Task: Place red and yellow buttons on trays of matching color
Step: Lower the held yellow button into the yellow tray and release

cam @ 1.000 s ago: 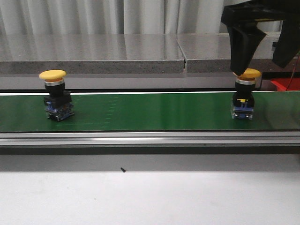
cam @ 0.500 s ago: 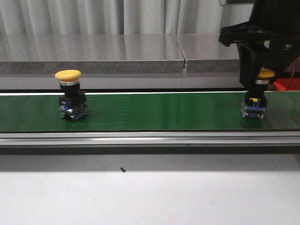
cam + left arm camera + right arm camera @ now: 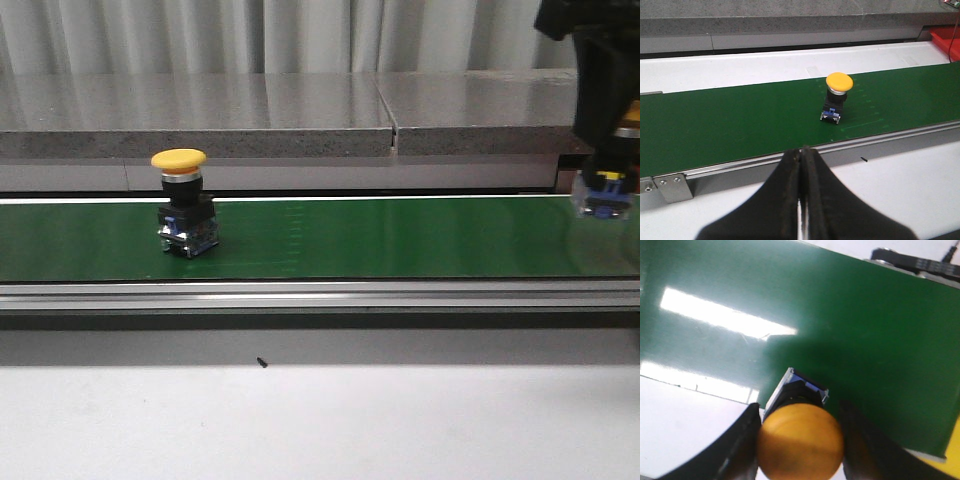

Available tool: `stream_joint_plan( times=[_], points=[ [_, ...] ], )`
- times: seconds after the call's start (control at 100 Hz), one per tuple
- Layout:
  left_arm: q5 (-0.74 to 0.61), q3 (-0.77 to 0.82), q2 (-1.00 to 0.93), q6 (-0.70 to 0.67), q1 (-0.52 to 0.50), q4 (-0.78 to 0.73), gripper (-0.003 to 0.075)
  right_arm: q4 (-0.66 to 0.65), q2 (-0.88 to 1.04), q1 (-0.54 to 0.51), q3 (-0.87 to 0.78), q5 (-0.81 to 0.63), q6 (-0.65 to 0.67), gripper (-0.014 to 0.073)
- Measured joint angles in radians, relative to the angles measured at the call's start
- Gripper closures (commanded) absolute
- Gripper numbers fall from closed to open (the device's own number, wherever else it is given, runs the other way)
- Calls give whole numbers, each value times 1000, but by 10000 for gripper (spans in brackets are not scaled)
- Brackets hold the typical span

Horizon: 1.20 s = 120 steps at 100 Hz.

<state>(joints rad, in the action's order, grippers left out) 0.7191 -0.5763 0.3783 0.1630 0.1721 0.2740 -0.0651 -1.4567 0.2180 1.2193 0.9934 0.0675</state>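
At the far right of the scene, the right gripper [image 3: 800,440] is clamped around the cap of a yellow button [image 3: 801,440], its fingers pressing either side of the dome so the black-and-blue body hangs below, lifted clear of the green conveyor belt [image 3: 400,235]; gripping by the wide cap likely keeps the button upright for setting it down on a yellow tray, of which only a yellow sliver may be showing at the corner of the right wrist view. A second yellow button [image 3: 183,203] stands upright on the belt toward the left, untouched. The left gripper [image 3: 802,200] hangs over the white table's near edge with its fingers pressed together on nothing, well apart from that button, seemingly waiting. A red tray [image 3: 946,40] edge shows at the far right.
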Motion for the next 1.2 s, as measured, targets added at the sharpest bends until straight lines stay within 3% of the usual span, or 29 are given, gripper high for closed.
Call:
stream_joint_plan(
  times=[0.63,0.98,1.2],
  points=[
    [0,0,0,0,0,0,739,-8,155,-435,-31,78,0,422],
    [0,0,0,0,0,0,739,-8,155,-674,-160,-42,30,422],
    [0,0,0,0,0,0,739,17,106,-760,-261,-137,66,422]
  ],
)
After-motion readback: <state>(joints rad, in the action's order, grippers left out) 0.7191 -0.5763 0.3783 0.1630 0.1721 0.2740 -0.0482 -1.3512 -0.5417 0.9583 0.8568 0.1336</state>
